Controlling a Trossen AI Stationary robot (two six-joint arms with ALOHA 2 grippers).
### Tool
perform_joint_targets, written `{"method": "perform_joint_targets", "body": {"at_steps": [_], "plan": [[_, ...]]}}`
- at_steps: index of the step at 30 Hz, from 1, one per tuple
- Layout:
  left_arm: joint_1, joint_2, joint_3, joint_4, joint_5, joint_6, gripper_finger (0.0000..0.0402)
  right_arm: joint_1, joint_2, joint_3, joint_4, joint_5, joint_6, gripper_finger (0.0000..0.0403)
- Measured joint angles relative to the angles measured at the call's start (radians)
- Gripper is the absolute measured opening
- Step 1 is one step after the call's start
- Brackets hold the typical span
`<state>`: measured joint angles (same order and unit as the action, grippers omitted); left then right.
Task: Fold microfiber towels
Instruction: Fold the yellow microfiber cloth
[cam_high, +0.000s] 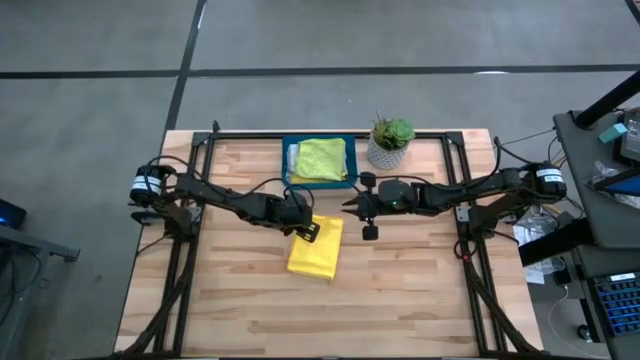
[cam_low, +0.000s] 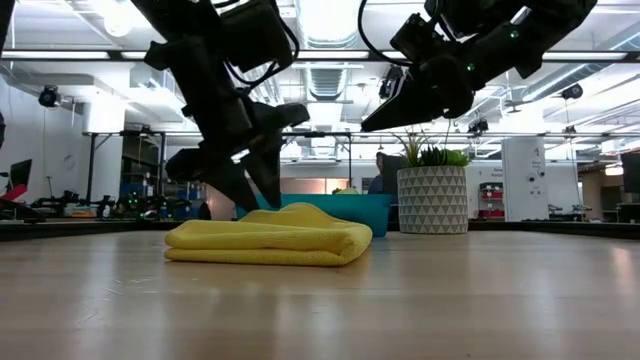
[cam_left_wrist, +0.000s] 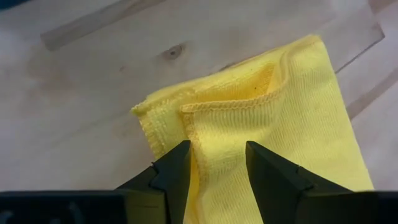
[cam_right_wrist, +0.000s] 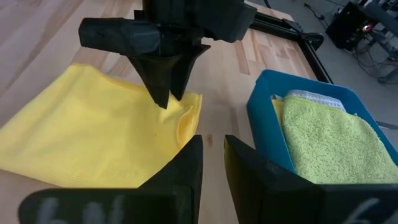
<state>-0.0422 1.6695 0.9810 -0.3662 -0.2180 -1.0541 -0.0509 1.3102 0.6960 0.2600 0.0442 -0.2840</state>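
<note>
The folded soft yellow microfiber towel (cam_high: 316, 248) lies at centre frame, long axis running toward the lower edge. The left gripper (cam_high: 306, 228) (nearer arm) hovers part-open over its upper-left corner, holding nothing; the right gripper (cam_high: 352, 205), narrowly parted and empty, hangs just upper right.

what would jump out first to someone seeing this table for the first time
The folded yellow towel lies mid-table, with the left gripper down at its corner, fingers apart. Behind it, a teal tray holds a lime green towel beside a potted plant; the right gripper hovers nearby, empty.
</note>
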Motion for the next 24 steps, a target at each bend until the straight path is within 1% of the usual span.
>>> {"method": "perform_joint_targets", "body": {"at_steps": [7,11,17,19,24], "plan": [[-0.021,0.000,0.002,0.042,0.001,0.093,0.0132,0.000,0.000,0.000,0.000,0.000,0.000,0.0058],[-0.028,0.000,0.002,0.044,0.001,0.096,0.0097,0.000,0.000,0.000,0.000,0.000,-0.002,0.0059],[-0.029,0.000,0.000,0.043,0.001,0.101,0.0016,0.000,0.000,0.000,0.000,0.000,-0.004,0.0059],[-0.029,0.000,0.000,0.043,-0.002,0.102,0.0005,0.000,0.000,0.000,0.000,0.000,-0.004,0.0058],[-0.029,-0.013,0.001,0.041,-0.062,0.151,0.0002,0.000,0.000,0.000,0.000,0.000,-0.004,0.0058]]}}
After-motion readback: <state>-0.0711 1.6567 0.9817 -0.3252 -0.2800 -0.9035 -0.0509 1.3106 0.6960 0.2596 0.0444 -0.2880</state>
